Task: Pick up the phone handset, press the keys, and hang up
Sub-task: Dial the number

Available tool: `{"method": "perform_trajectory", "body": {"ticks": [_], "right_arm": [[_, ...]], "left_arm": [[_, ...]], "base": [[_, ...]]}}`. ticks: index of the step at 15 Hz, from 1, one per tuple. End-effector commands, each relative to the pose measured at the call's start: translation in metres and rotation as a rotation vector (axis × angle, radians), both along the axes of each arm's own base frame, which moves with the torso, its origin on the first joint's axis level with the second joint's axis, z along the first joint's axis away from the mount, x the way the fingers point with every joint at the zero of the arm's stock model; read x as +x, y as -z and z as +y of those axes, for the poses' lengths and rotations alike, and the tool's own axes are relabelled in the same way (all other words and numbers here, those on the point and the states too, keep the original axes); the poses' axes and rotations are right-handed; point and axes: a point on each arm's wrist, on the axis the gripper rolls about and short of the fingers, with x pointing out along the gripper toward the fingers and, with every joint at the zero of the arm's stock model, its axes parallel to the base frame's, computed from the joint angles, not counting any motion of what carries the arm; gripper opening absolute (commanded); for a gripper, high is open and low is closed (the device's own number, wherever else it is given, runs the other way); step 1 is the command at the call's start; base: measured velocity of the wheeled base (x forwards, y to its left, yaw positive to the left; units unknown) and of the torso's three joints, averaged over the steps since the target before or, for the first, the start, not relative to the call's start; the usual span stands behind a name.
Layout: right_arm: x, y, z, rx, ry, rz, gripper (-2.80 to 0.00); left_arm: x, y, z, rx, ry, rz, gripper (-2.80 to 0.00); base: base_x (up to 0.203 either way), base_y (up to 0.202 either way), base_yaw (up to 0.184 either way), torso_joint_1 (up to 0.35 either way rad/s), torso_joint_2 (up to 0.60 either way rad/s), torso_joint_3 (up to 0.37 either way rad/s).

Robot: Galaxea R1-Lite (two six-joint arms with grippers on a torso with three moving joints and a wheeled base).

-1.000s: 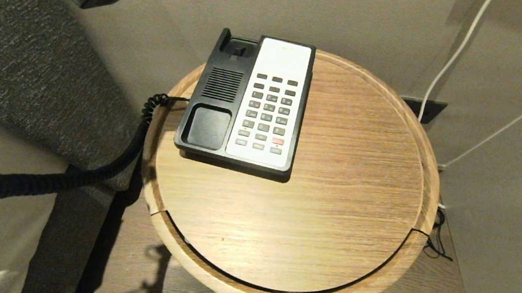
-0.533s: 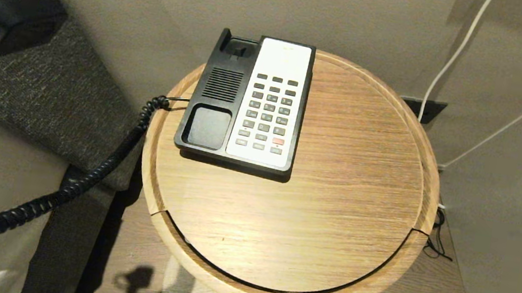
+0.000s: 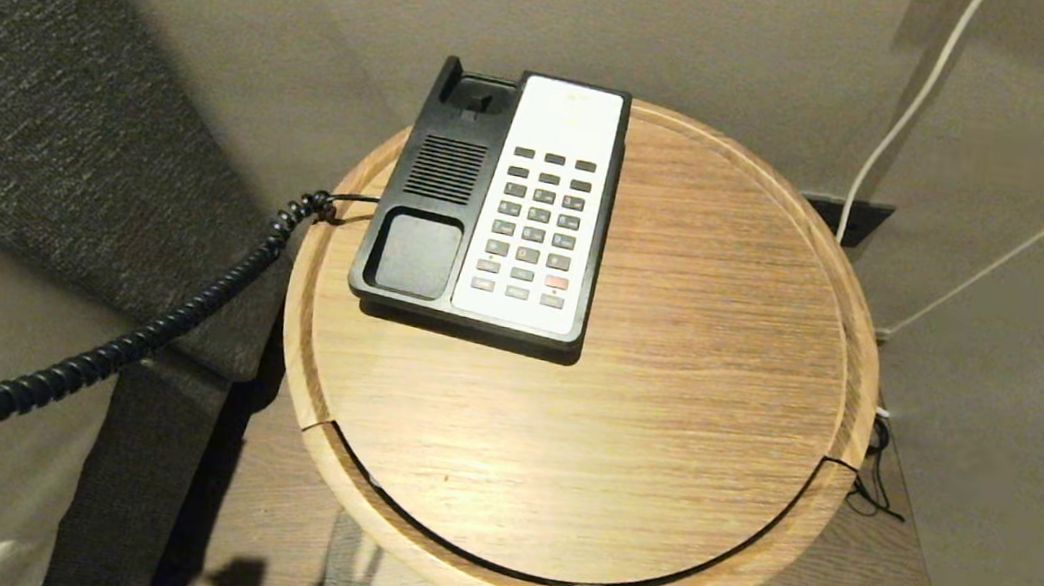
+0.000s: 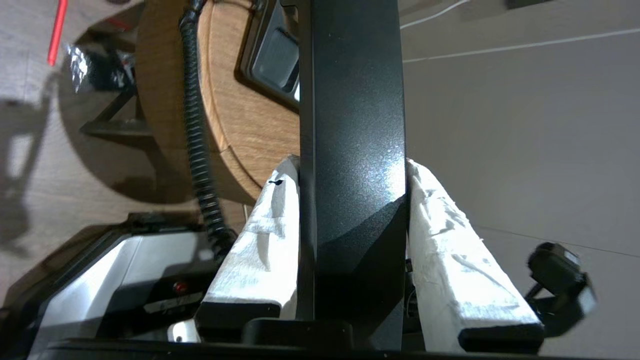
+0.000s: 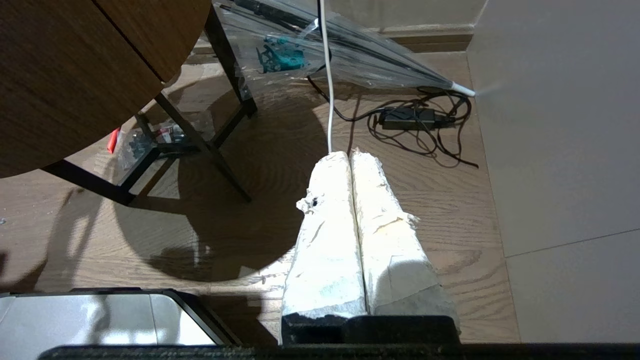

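My left pincer (image 4: 352, 172) is clamped on the long, glossy black plastic phone handset (image 4: 352, 125), its white-wrapped fingers (image 4: 260, 235) pressing both flanks. The handset's long axis runs straight out between the fingers, its far end over the round light-oak counter (image 3: 673, 373). It is off the cradle, mostly outside the head view. The black coiled cord (image 3: 122, 346) now stretches taut off the counter's left edge; a second ago it sagged and more of the handset showed top left. The dark grey rectangular keys (image 3: 536, 224) sit untouched in the white faceplate. My right pincer (image 5: 350, 165) hangs closed above the wood floor.
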Motion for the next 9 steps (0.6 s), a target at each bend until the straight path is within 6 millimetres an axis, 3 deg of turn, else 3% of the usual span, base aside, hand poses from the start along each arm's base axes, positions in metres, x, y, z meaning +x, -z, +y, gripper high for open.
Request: {"method": "perform_trajectory", "body": {"ticks": [1, 6, 9], "right_arm": [[0.000, 0.000, 0.000, 0.000, 0.000, 0.000, -2.80], [0.000, 0.000, 0.000, 0.003, 0.002, -0.006, -2.80], [-0.014, -0.034, 0.000, 0.045, -0.021, -0.073, -2.80]], "left_arm": [[-0.001, -0.001, 0.001, 0.000, -0.001, -0.003, -2.80], [0.003, -0.002, -0.003, 0.033, 0.001, -0.013, -2.80], [0.003, -0.003, -0.003, 0.031, 0.000, -0.016, -2.80]], "base": [[0.000, 0.000, 0.000, 0.000, 0.00, 0.000], [0.000, 0.000, 0.000, 0.000, 0.00, 0.000], [0.000, 0.000, 0.000, 0.000, 0.00, 0.000]]}}
